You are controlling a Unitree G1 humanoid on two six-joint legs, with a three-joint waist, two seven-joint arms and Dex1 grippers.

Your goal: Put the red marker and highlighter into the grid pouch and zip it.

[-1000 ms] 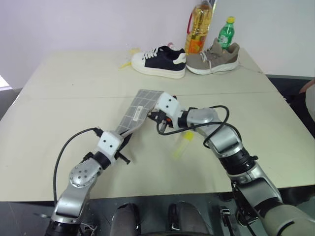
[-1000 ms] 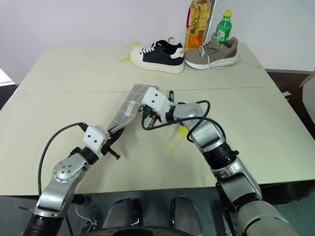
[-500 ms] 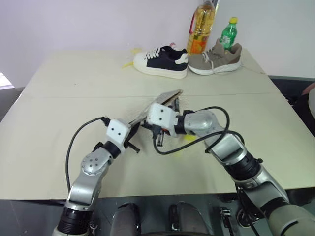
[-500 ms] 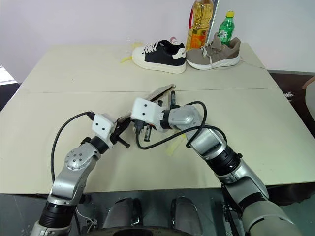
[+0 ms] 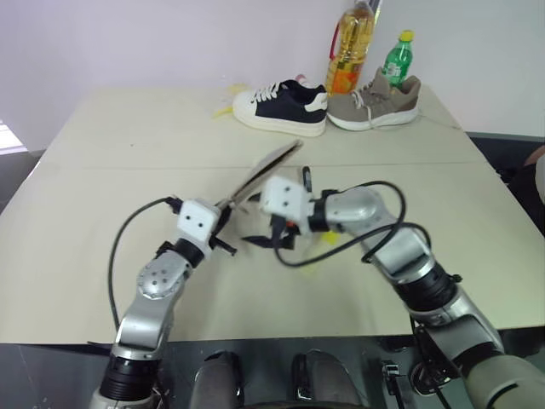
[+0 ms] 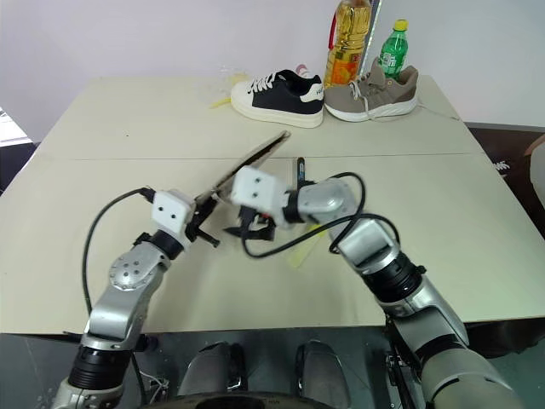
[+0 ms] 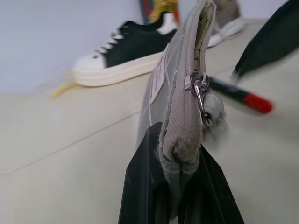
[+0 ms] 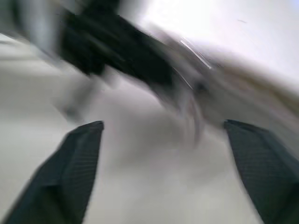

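The left gripper [image 7: 180,186] is clamped tight on one end of the pouch [image 5: 266,167], holding it up off the table [image 5: 111,170] so it tilts edge-on, rising away from the fingers toward the shoes. From the left wrist, the zipper side faces the camera, pull tab [image 7: 198,88] hanging just past the fingers, the mouth beyond it gaping a little.

The right gripper [image 8: 173,172] sits just beside the pouch, on its right, fingers [image 8: 77,163] spread wide with nothing between them. It hangs well above the table, pointing down and across toward the left gripper.

The marker [image 7: 238,95] shows from the left wrist just beyond the pouch's edge, red end pointing away from the pouch; whether it lies on the table or is part-way in, I can't tell. The highlighter [image 6: 305,247] lies on the table under the right forearm, near that gripper, apart from the pouch.

Beyond both hands: a black shoe [image 5: 281,106], a grey shoe [image 5: 375,100], an oil bottle [image 5: 351,47], a green bottle [image 5: 395,58].
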